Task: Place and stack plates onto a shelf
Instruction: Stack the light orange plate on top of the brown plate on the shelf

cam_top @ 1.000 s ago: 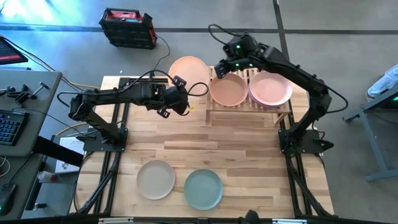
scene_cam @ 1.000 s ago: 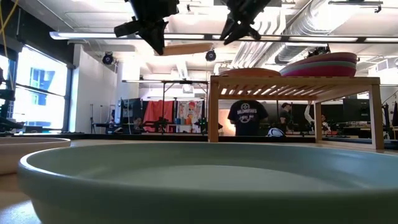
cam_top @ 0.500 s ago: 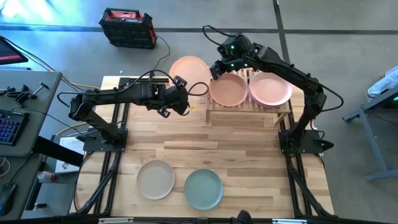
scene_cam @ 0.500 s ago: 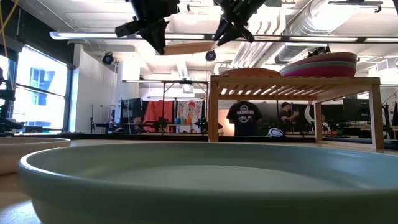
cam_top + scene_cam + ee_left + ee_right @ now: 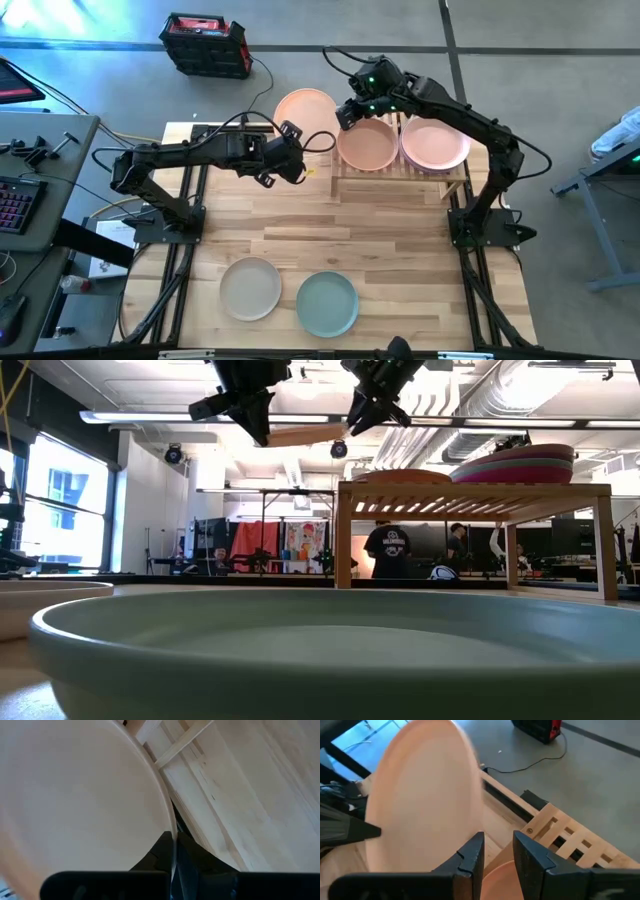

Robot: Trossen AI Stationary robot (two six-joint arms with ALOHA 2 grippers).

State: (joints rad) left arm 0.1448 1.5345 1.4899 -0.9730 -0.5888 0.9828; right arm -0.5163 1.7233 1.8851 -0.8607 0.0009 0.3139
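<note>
Plates are what this job is about, and one peach plate (image 5: 305,113) is up in the air, just beside the shelf (image 5: 400,172) at the back of the table (image 5: 400,260). The left gripper (image 5: 290,165) is clamped on the near edge of this plate and holds it out flat, so the other arm can reach it. The right gripper (image 5: 347,113) is at the plate's far edge, on the shelf side. Its two fingers (image 5: 470,857) have a gap between them and are not pinching the plate yet, as far as the right wrist view shows. I think this is a hand-over, because the left arm looks too far from the shelf to put the plate there itself. The shelf already has a peach plate on top (image 5: 367,144) on its left half and a pink plate on top (image 5: 435,142) on its right half. The low view shows the right pile is taller, with darker plates under it. A beige plate (image 5: 250,288) and a mint green plate (image 5: 327,303) wait flat on the table near the front, well apart from the shelf.
</note>
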